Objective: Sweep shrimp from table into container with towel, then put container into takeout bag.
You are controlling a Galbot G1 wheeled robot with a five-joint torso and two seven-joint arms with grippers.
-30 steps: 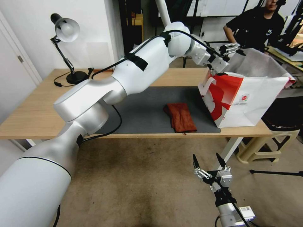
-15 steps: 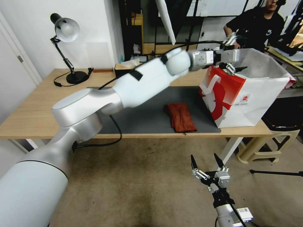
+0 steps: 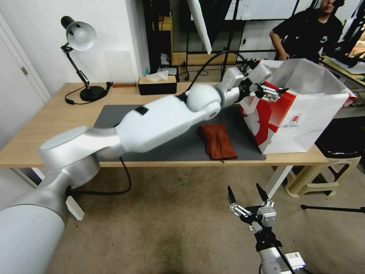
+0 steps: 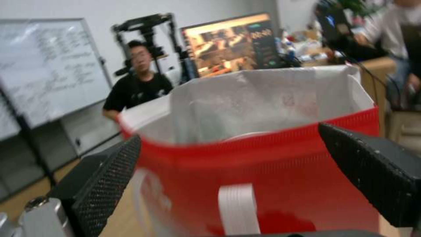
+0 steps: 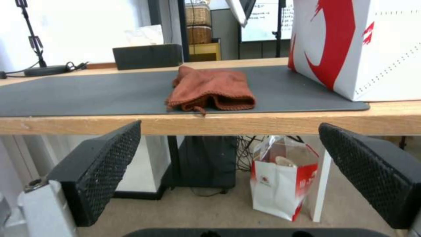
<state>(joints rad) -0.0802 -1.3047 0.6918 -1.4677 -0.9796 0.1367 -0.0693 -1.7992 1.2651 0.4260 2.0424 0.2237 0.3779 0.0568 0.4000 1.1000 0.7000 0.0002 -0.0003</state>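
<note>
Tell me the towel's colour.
Rust-brown; the towel shows best in the right wrist view.

Your table (image 3: 38, 140) carries a dark mat (image 3: 178, 142), the towel (image 3: 216, 141) near its front edge, the takeout bag (image 3: 300, 118) at the right end, and a lamp (image 3: 81, 64) and tissue box (image 3: 157, 84) along the back.

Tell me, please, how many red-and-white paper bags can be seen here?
2. The takeout bag stands on the table, at its right end. A smaller bag stands on the floor under the table. Others may be hidden.
</note>
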